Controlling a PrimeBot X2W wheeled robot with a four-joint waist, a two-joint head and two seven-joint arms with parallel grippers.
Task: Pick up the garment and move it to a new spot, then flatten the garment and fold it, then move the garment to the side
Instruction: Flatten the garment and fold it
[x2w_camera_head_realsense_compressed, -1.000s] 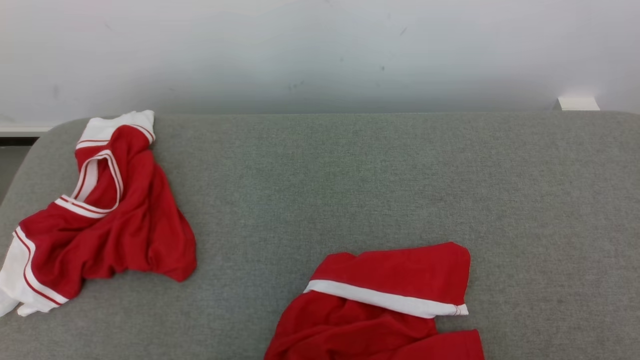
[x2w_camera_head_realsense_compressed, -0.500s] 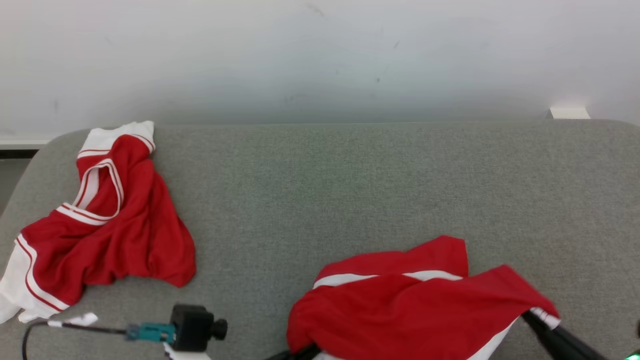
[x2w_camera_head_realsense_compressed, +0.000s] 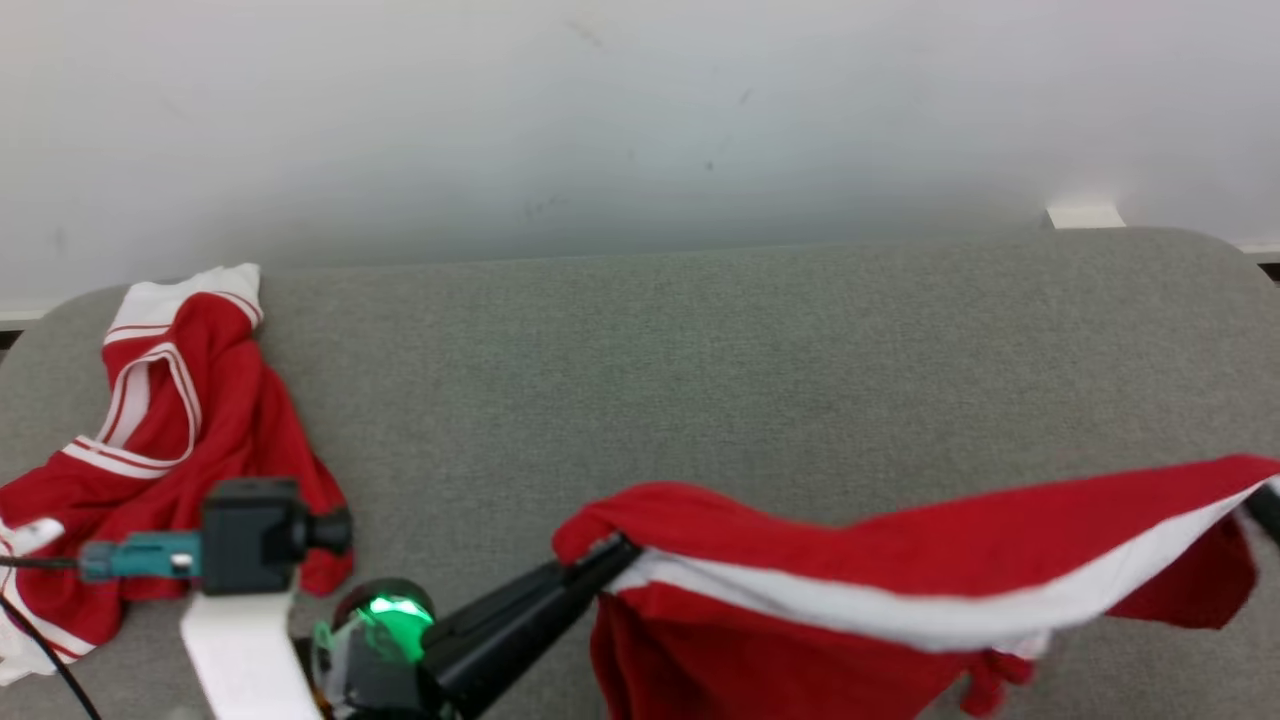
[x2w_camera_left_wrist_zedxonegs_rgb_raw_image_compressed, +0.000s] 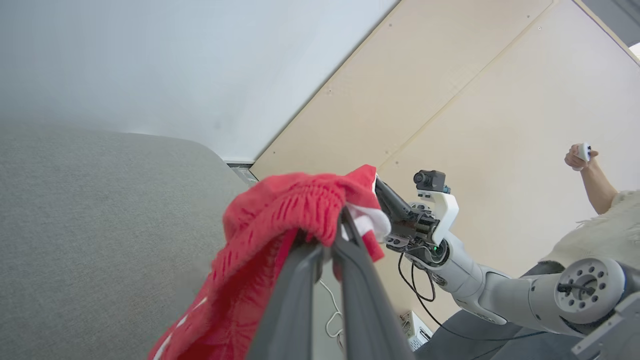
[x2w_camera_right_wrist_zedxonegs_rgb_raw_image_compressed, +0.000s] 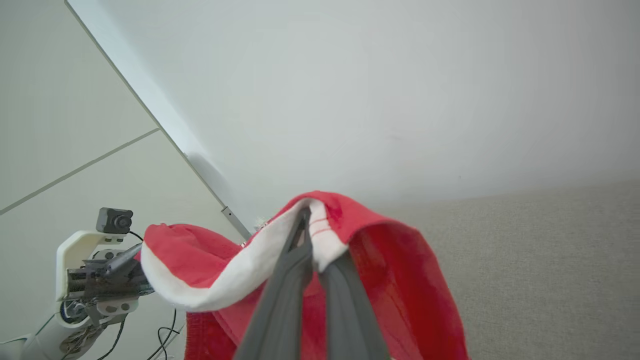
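The garment (x2w_camera_head_realsense_compressed: 900, 560), red with a white band, hangs stretched in the air above the grey padded surface (x2w_camera_head_realsense_compressed: 750, 350). My left gripper (x2w_camera_head_realsense_compressed: 612, 553) is shut on its left corner, and my right gripper (x2w_camera_head_realsense_compressed: 1268, 508), at the right edge of the head view, is shut on its right end. In the left wrist view my left gripper (x2w_camera_left_wrist_zedxonegs_rgb_raw_image_compressed: 336, 234) pinches bunched red cloth of the garment (x2w_camera_left_wrist_zedxonegs_rgb_raw_image_compressed: 280, 215), with the right arm's fingers (x2w_camera_left_wrist_zedxonegs_rgb_raw_image_compressed: 390, 200) just beyond. In the right wrist view my right gripper (x2w_camera_right_wrist_zedxonegs_rgb_raw_image_compressed: 306, 222) clamps the white band of the garment (x2w_camera_right_wrist_zedxonegs_rgb_raw_image_compressed: 400, 265).
A second red and white garment (x2w_camera_head_realsense_compressed: 170, 420) lies crumpled at the surface's left end, behind my left wrist camera (x2w_camera_head_realsense_compressed: 250, 535). A white wall runs behind the surface. A person's raised hand (x2w_camera_left_wrist_zedxonegs_rgb_raw_image_compressed: 580, 155) shows at the right of the left wrist view.
Both grippers have risen into view with the garment, which has gone from a heap at the front edge to a band pulled wide to the right. The head camera has also shifted.
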